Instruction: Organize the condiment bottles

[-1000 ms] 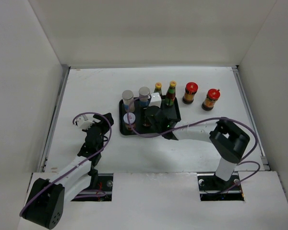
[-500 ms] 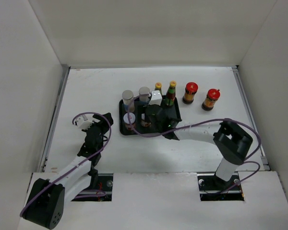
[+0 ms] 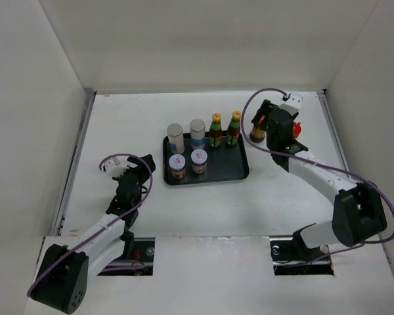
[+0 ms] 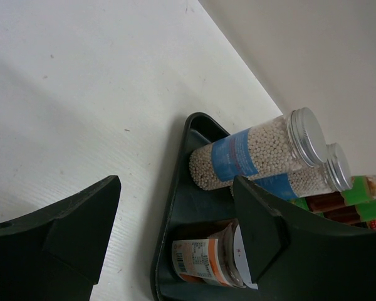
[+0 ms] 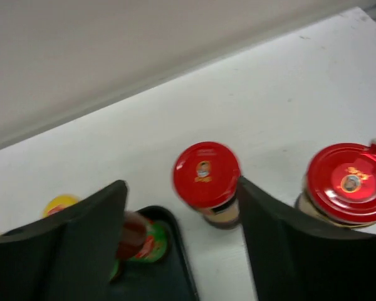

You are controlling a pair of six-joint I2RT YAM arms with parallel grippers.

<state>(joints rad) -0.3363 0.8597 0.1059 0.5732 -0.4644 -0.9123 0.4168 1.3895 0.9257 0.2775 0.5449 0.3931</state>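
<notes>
Hovering with jaws spread, the right gripper [image 5: 178, 188] is positioned above a red-capped bottle [image 5: 207, 175], which is framed between them; the left gripper [image 4: 175, 185] is likewise spread.

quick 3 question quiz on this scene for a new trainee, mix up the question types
1. True or false: both squat brown red-capped bottles stand inside the black rectangular tray.
2. How many bottles stand in the tray? A four, B six, C eight.
3. Fill in: the right gripper hovers over the red-capped bottles with its jaws ____.
Key: 1 false, both stand outside the tray, to its right. 2 B. 3 open.
</notes>
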